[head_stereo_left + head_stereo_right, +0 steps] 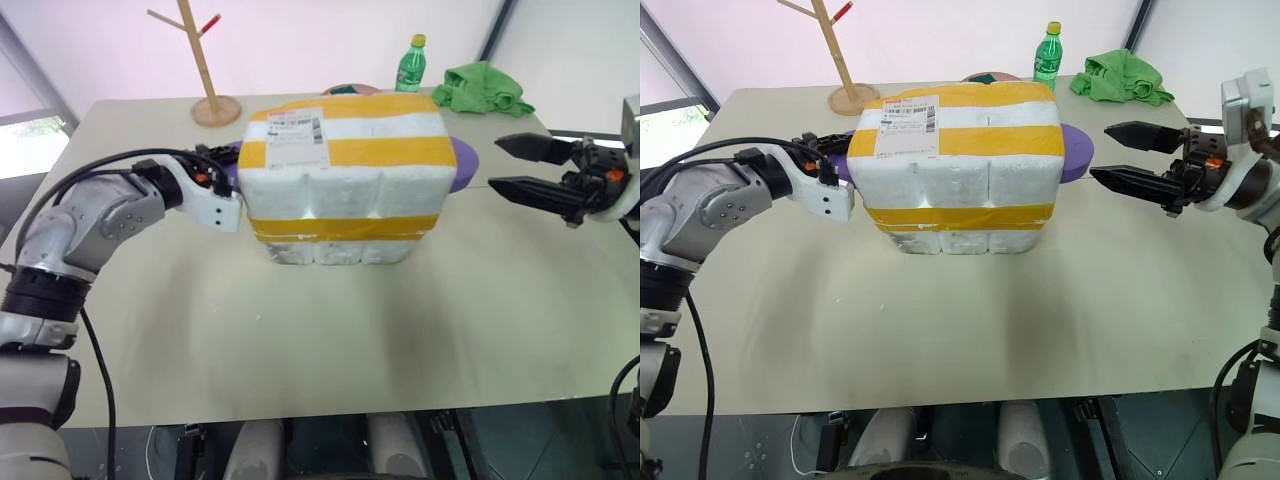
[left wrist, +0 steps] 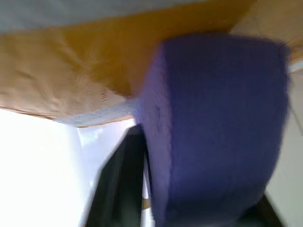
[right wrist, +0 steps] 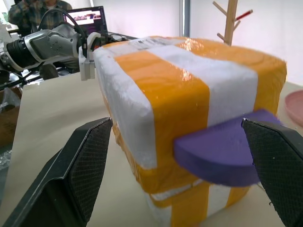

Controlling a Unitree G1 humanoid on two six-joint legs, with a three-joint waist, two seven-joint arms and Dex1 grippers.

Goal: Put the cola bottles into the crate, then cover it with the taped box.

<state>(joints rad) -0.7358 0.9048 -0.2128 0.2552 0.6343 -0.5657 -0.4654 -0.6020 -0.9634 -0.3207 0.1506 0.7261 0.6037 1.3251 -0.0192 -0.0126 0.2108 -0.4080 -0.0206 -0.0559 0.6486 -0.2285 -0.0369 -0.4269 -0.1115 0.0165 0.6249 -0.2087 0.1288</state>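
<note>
One taped box [image 1: 343,160], one green bottle [image 1: 411,65], one green cloth [image 1: 484,88].

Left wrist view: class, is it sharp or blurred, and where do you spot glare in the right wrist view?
Left wrist view: blurred, the purple handle smeared. Right wrist view: sharp, with glare on the taped box along its yellow tape; the right gripper is crisp.
</note>
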